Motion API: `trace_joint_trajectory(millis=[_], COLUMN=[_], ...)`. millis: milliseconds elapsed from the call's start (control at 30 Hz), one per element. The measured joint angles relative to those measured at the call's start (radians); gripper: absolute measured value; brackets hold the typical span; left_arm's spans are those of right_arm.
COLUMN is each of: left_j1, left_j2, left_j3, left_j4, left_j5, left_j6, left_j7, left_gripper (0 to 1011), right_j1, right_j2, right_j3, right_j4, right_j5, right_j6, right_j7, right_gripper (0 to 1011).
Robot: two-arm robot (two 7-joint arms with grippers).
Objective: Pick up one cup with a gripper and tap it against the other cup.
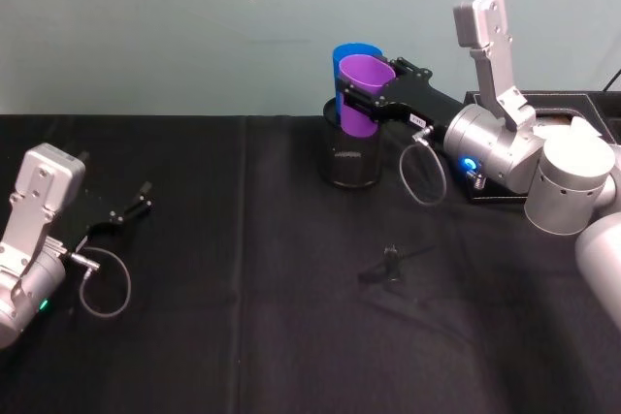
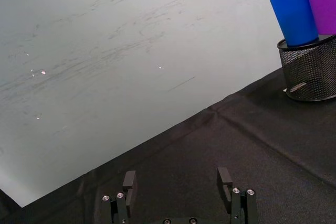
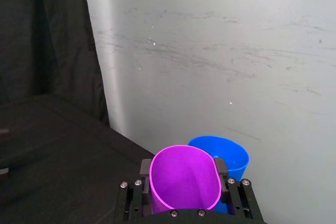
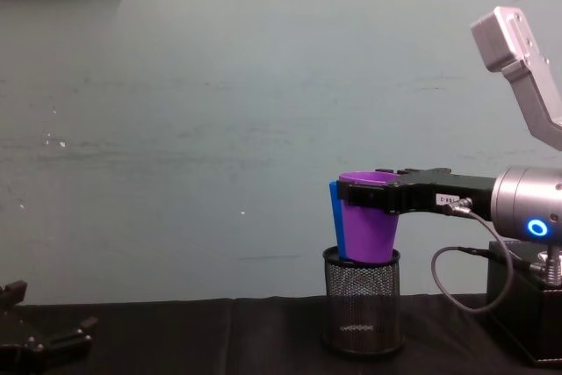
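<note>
Purple cup is clamped in your right claw above the mesh holder, with the blue cup just beyond the claw. Nudge forward gently, 1 light tap. Left claw rests spread on the table.

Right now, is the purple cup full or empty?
Empty: the purple cup, gripped by the right pincer, shows a bare inside.
</note>
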Motion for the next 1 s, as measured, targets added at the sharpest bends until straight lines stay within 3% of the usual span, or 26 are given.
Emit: trace_joint_trajectory(millis=[533,767,1000], left_j1=[0.000,0.000,0.000], left_j2=[0.000,0.000,0.000], left_j3=[0.000,0.000,0.000], left_j4=[0.000,0.000,0.000], left_j5=[0.000,0.000,0.000], left_j6=[0.000,0.000,0.000], left_j7=[0.000,0.000,0.000], left_gripper=[1000,1000,1000], right_j1=[-0.002,-0.042,-0.123], right_j2=[0.002,0.018,0.043], right_j3=[-0.001,-0.010,-0.004], right_j4=[-0.006,-0.071,-0.188], right_j5=[-0.001,0.000,0.024], right_j6=[0.002,0.029,0.048], right_j7=[0.000,0.002,-0.007], right_gripper=[716,716,716])
